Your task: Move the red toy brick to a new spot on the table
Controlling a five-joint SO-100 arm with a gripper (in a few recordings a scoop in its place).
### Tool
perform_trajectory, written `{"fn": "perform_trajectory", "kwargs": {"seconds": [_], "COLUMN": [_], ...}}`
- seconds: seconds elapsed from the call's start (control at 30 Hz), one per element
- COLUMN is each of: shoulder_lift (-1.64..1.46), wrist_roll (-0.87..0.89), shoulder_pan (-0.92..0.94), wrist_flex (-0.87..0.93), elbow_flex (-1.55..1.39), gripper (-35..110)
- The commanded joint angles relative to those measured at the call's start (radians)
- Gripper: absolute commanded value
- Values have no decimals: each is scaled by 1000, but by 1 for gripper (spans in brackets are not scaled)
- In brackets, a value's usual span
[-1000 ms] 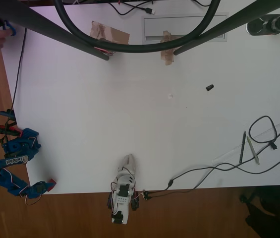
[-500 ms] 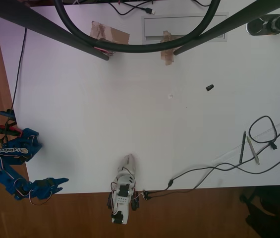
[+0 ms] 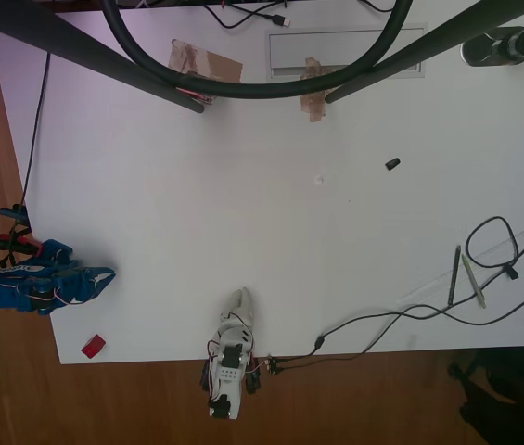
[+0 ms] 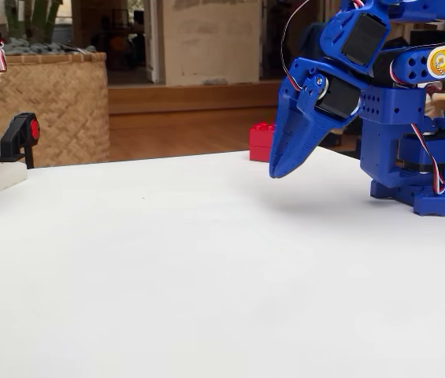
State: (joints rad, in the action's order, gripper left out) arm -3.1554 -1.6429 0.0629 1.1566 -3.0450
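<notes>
The red toy brick lies alone near the bottom-left corner of the white table in the overhead view. In the fixed view the red toy brick rests at the far edge of the table, partly behind the blue fingers. My blue gripper has pulled back toward its base, above the brick in the overhead view and apart from it. In the fixed view my gripper hangs just above the surface, jaws together and empty.
A white arm sits at the table's bottom edge. A small black cylinder lies right of centre. Cables and pens occupy the lower right. Dark struts and a hose cross the top. Wooden floor borders the left.
The gripper swung out over the bottom-left corner, left the red brick there, and folded back up toward its base. A hand seen at the top-left edge earlier has gone.
</notes>
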Motion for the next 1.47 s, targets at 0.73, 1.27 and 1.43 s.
{"fn": "perform_trajectory", "kwargs": {"seconds": [0.73, 1.27, 1.43], "shoulder_lift": [-184, -184, -184], "wrist_roll": [249, 249, 249], "shoulder_pan": [-61, -61, -61], "wrist_flex": [61, 61, 61], "elbow_flex": [-176, -176, -176], "gripper": [5, 5, 5]}}
